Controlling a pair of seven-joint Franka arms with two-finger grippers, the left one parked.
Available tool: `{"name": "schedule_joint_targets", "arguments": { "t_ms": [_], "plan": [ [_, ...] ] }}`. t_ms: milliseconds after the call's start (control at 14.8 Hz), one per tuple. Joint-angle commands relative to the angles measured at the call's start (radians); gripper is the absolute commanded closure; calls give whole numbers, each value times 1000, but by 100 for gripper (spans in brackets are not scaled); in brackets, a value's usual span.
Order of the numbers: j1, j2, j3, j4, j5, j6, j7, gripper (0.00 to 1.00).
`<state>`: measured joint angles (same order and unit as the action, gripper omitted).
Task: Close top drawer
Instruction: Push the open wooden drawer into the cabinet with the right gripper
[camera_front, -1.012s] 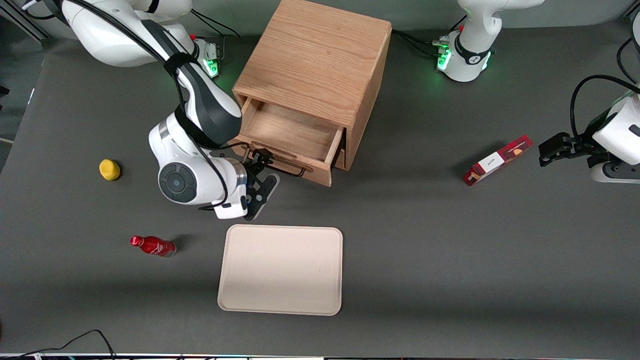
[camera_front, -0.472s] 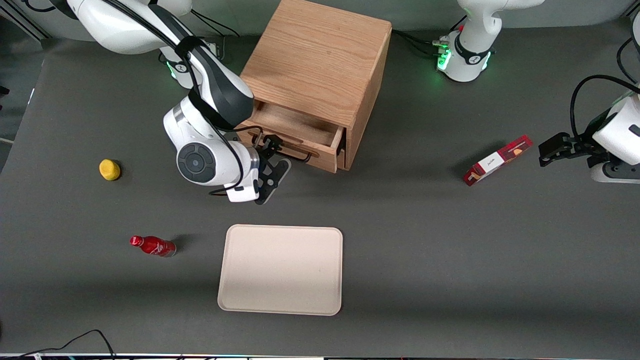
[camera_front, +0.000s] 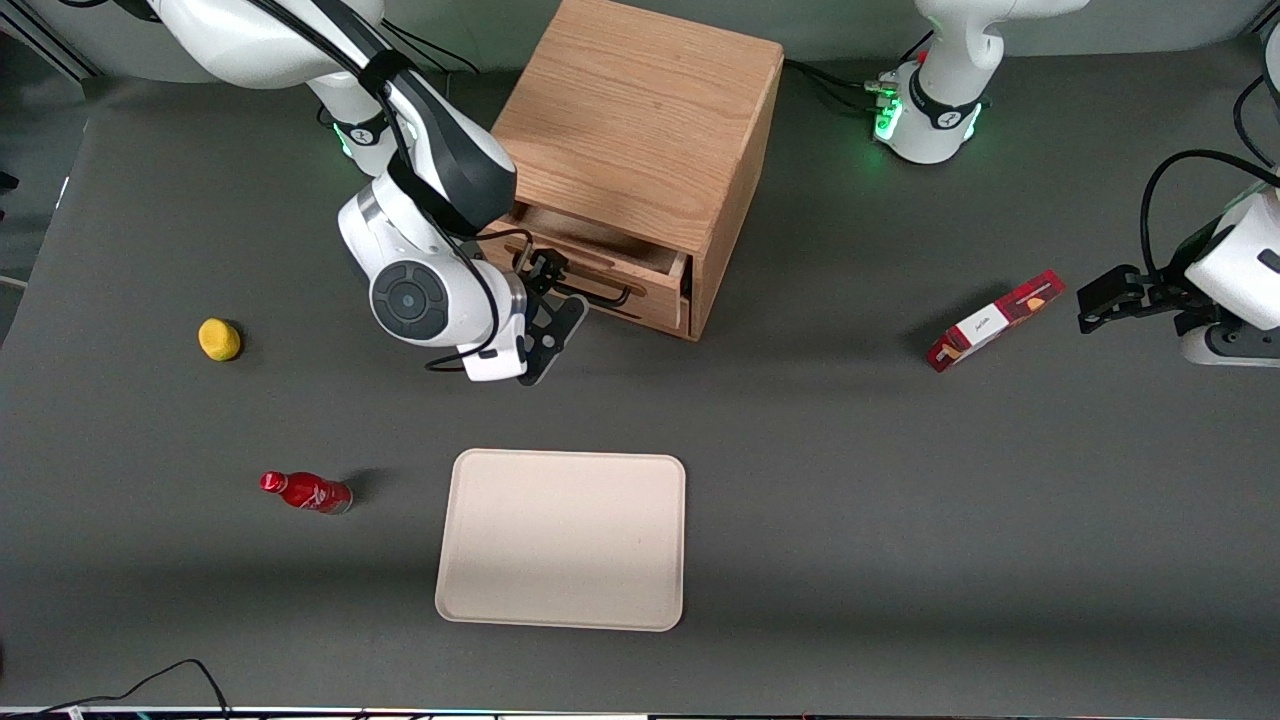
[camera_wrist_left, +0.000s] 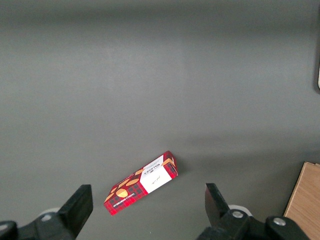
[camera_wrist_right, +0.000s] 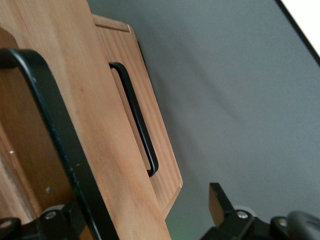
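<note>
The light-oak cabinet (camera_front: 640, 130) stands at the table's middle, away from the front camera. Its top drawer (camera_front: 645, 308) sticks out only a little, and a thin strip of its wooden inside shows under the cabinet top. My right gripper (camera_front: 553, 300) is at the drawer's front by the black wire handle (camera_front: 610, 297), fingers spread apart. In the right wrist view the top drawer's front board (camera_wrist_right: 100, 150) and its handle (camera_wrist_right: 55, 125) lie between the gripper's (camera_wrist_right: 145, 220) open fingers, unpinched. The lower drawer (camera_wrist_right: 160, 165) sits flush below, with its own handle (camera_wrist_right: 137, 120).
A beige tray (camera_front: 562, 540) lies nearer the front camera than the cabinet. A red bottle (camera_front: 305, 492) and a yellow object (camera_front: 219, 339) lie toward the working arm's end. A red box (camera_front: 995, 320) (camera_wrist_left: 142, 182) lies toward the parked arm's end.
The top drawer has slid most of the way into the cabinet. My gripper has moved with its front toward the cabinet, away from the tray.
</note>
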<state>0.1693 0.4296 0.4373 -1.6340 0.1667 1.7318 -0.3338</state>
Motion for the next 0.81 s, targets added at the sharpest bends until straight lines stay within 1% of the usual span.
{"name": "schedule_joint_targets", "arguments": {
  "t_ms": [0,270,742],
  "plan": [
    [-2,-63,8,-73,40,20,18,0],
    [-2,-77,23,-99,66,26,18,0],
    [-4,-94,46,-122,82,37,55,0]
  ]
}}
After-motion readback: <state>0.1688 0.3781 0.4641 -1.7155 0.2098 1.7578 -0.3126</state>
